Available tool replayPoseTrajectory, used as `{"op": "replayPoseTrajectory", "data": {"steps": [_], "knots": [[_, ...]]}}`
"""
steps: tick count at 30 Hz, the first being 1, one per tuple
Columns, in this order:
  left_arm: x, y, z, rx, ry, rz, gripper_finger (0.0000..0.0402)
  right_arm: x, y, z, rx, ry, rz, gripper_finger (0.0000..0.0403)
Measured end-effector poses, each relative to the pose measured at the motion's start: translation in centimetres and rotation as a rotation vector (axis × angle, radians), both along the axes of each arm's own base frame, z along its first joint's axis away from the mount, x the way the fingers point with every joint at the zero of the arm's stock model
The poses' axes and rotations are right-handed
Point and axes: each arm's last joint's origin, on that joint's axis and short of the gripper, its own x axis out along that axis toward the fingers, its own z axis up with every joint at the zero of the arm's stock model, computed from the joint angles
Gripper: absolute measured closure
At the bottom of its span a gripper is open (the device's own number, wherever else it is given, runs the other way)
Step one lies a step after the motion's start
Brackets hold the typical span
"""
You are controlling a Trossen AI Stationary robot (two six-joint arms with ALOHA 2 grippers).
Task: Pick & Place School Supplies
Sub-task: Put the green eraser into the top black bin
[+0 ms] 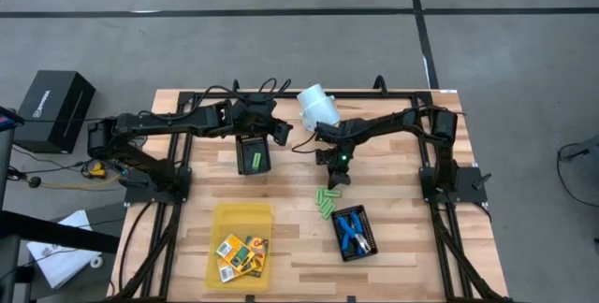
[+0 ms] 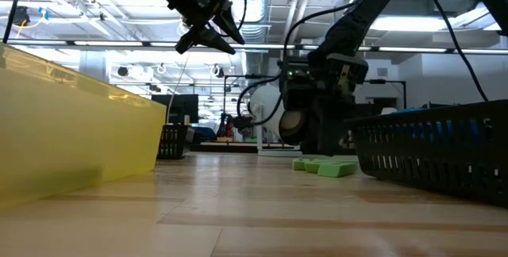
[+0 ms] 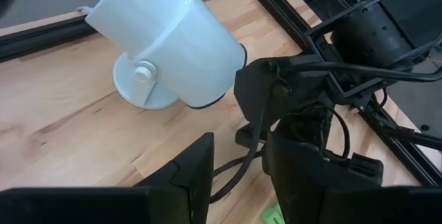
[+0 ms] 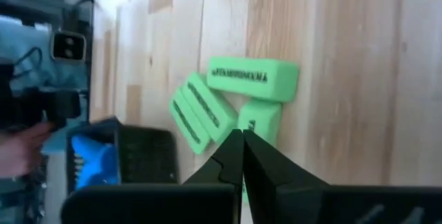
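Several light-green oblong pieces (image 1: pixel 327 203) lie in a loose cluster on the wooden table; the right wrist view shows them (image 4: pixel 252 79) flat on the wood. My right gripper (image 1: pixel 338 180) is low over the cluster, shut (image 4: pixel 242 140), with its tips in front of one piece (image 4: pixel 261 119). My left gripper (image 1: pixel 281 133) hangs high over the table's far middle, open (image 3: pixel 238 182) and empty. Two blue-handled tools (image 1: pixel 352 231) lie in a black mesh tray. Orange-yellow boxes (image 1: pixel 241 252) lie in the yellow tray. My right gripper comes slanting down at the near end of one green piece (image 4: pixel 257 128) with its fingertips closed together. Nothing shows between them. Whether the tips touch the piece, I cannot tell. The piece lies flat on the table.
A white cup (image 1: pixel 318 107) stands tilted at the far middle, close to both arms. The black mesh tray (image 1: pixel 372 232) is near the right front, and the yellow tray (image 1: pixel 217 223) is at the front left. A second black mesh tray (image 1: pixel 240 153) sits under the left arm.
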Motion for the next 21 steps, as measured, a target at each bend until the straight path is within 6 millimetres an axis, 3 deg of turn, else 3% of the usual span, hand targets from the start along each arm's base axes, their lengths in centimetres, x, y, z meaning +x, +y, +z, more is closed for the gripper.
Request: {"op": "replayPoseTrajectory", "data": {"steps": [7,13,17,21], "knots": [[0.1,0.0,0.1,0.091,0.032,-0.066,0.0273,0.9,-1.2,2.1,0.187,-0.036,-0.038,0.0394],[0.1,-0.3,0.1,0.199,0.077,-0.159,0.0273,0.9,0.2,6.2,0.167,-0.010,0.009,0.0327],[0.1,-0.1,0.1,0.207,0.081,-0.172,0.0273,0.3,2.3,8.5,-0.155,0.051,0.002,0.0284],[0.0,0.1,0.1,0.208,0.082,-0.167,0.0273,0.6,3.8,8.2,-0.483,0.113,-0.128,0.0264]]}}
